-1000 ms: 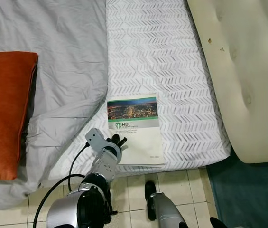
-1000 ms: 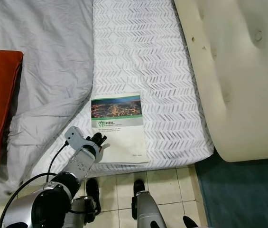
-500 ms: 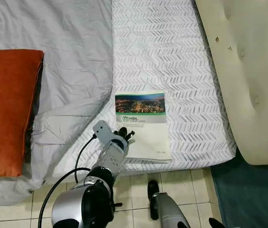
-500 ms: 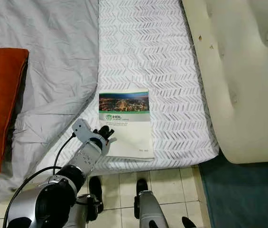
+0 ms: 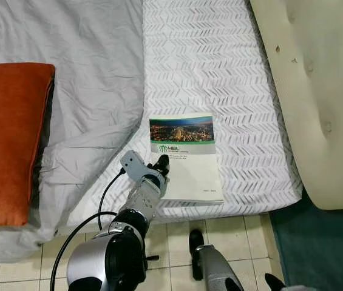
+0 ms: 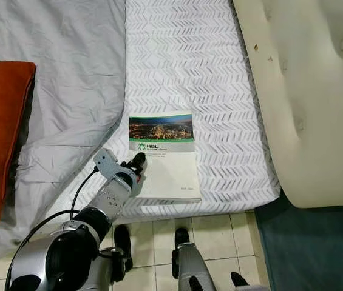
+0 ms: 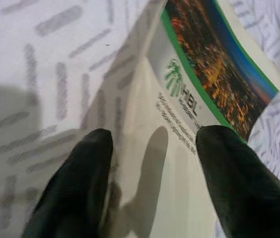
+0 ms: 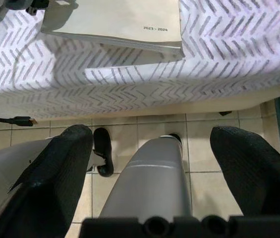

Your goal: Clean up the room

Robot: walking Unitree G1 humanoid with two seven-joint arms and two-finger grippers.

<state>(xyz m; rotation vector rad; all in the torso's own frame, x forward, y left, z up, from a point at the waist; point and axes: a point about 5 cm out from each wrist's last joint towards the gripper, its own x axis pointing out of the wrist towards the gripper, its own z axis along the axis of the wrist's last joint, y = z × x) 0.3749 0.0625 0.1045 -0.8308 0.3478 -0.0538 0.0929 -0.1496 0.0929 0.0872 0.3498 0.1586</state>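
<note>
A cream-covered booklet with a night-city photograph and green band across its top [image 5: 186, 159] lies flat on the white mattress sheet printed with grey chevrons [image 5: 207, 66], near the mattress's front edge and just beside the folded border of a plain grey bedsheet [image 5: 80, 79]. The left hand [image 5: 161, 163] rests at the booklet's lower-left corner, its two black fingers [image 7: 75, 188] spread apart: in the left wrist view one finger lies over the patterned sheet beside the cover's edge, the other over the cover below the logo. Whether the fingertips press the paper cannot be told. An orange rectangular cushion [image 5: 7, 139] lies on the grey bedsheet, well apart to the left. A cream tufted headboard panel [image 5: 317, 91] borders the mattress on the right. The right hand [image 8: 154, 163] hangs over the tiled floor [image 8: 130, 129] in front of the bed, fingers wide and holding nothing.
</note>
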